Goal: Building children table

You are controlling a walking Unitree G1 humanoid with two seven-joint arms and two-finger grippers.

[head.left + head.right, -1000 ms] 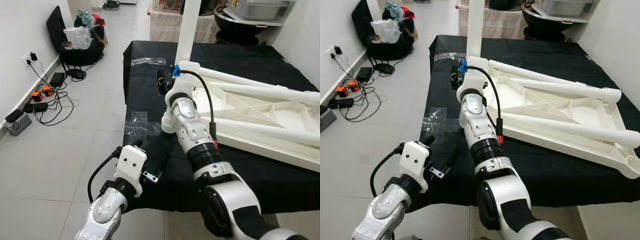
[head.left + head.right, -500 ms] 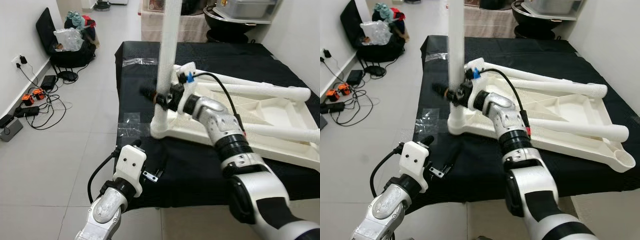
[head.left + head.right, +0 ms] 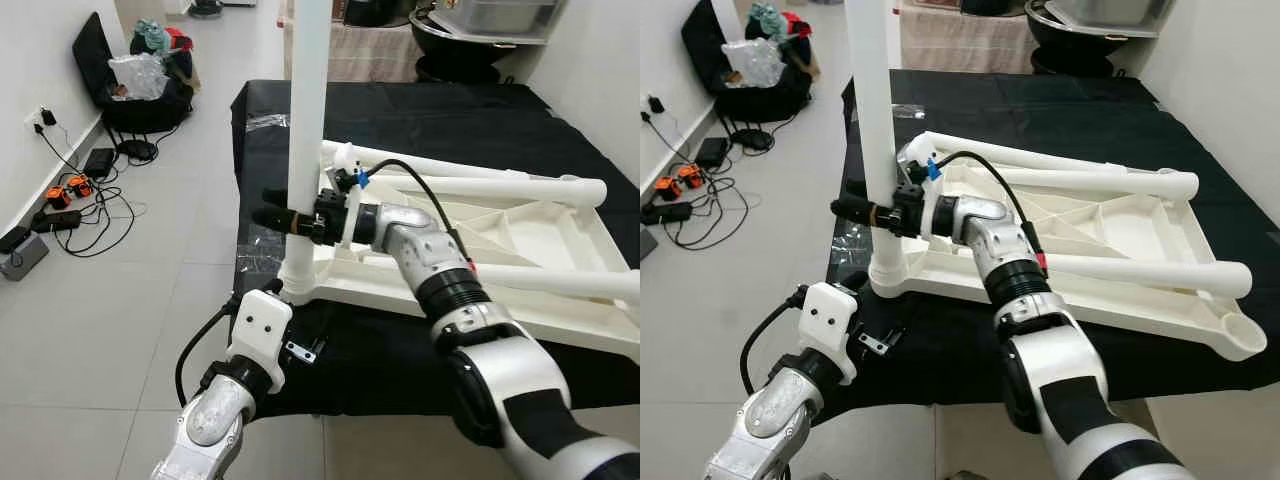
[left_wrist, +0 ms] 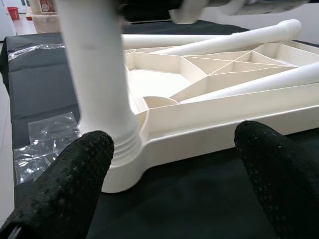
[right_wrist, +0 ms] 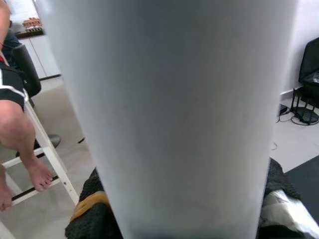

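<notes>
A white children's table top [image 3: 520,235] lies upside down on the black-covered table [image 3: 470,110]. One white leg [image 3: 304,120] stands upright in its near-left corner socket [image 3: 296,288]. My right gripper [image 3: 287,218] is shut on this leg a little above the socket, and the leg [image 5: 184,114] shows close up in the right wrist view. Three more legs [image 3: 480,186] lie across the top. My left gripper [image 4: 169,174] is open, low at the table's near edge just in front of that corner, its fingers [image 4: 65,189] apart with nothing between them.
Clear plastic wrap [image 3: 262,252] lies on the cloth left of the corner. On the floor to the left are cables and power strips [image 3: 75,200] and a black chair with bags [image 3: 150,70]. A person's bare legs [image 5: 20,144] rest by a white stool.
My right gripper swung round to the upright leg and shut on it. The leg and the table top's corner have shifted nearer and to the left. My left arm has stayed put.
</notes>
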